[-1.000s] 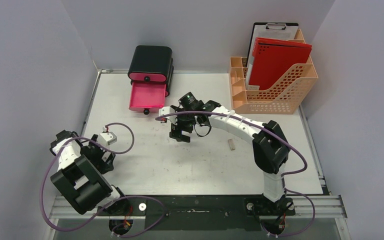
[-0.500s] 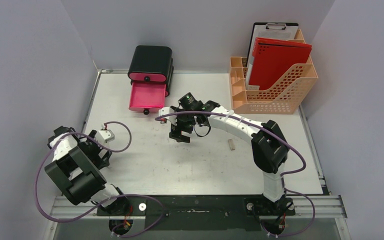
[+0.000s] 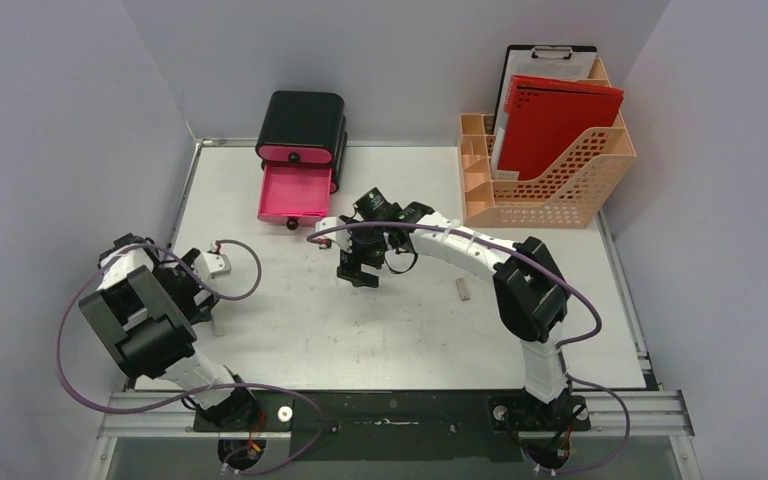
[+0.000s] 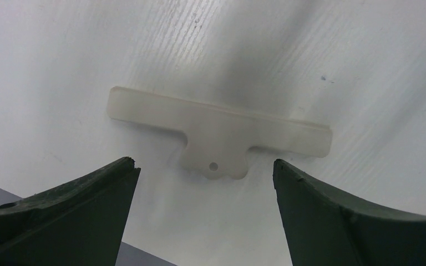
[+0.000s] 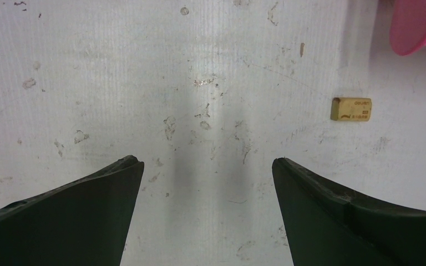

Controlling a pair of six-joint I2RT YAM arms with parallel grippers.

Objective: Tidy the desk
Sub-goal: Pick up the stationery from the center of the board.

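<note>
1. The small tan eraser has dark print on it, too small to read.
2. The white bench lies right under both arms.
3. The left end effector is wide open and holds nothing. It hangs over a flat white T-shaped piece lying on the bench.
4. The right end effector is wide open and empty too, low over the bench near the eraser.

Illumination is bright, even and diffuse, arriving from overhead. In the top view the desk renders evenly white, and shadows on it are short and soft-edged. The left wrist view carries a blurred grey shadow from centre toward 1 o'clock. In the right wrist view the surface texture is sharp. The right gripper, at 5 and 7 o'clock, is underexposed.
</note>
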